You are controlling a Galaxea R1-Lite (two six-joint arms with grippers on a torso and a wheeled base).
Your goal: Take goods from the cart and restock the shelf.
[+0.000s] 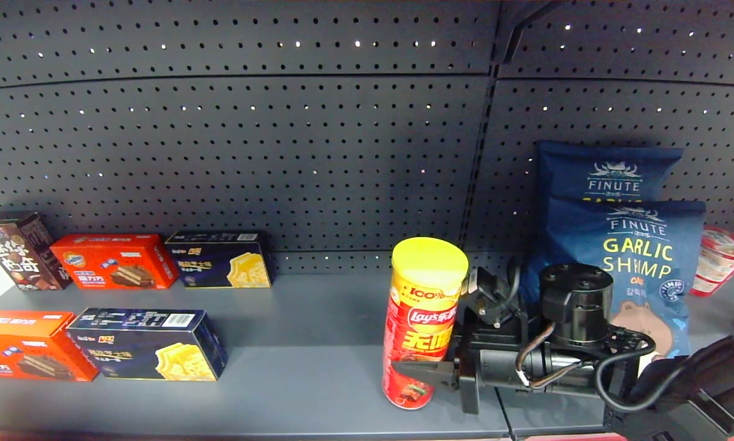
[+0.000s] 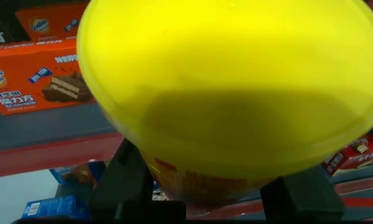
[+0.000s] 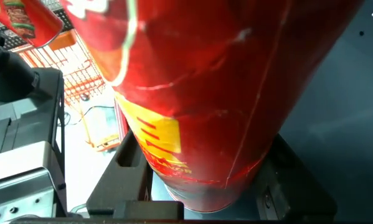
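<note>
- Right gripper (image 1: 427, 369) is clamping the chip can (image 1: 425, 306), which is standing upright on the shelf (image 1: 306, 361), lower centre of frame.
- Left gripper (image 2: 208, 196) is gripping a second can (image 2: 230, 81).
- Risk: jaws dragging on release, tipping the tall can.

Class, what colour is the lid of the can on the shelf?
Yellow; the lid shows best in the head view.

Head above shelf (image 1: 293, 367); right wrist close against same can (image 1: 425, 318)
</note>
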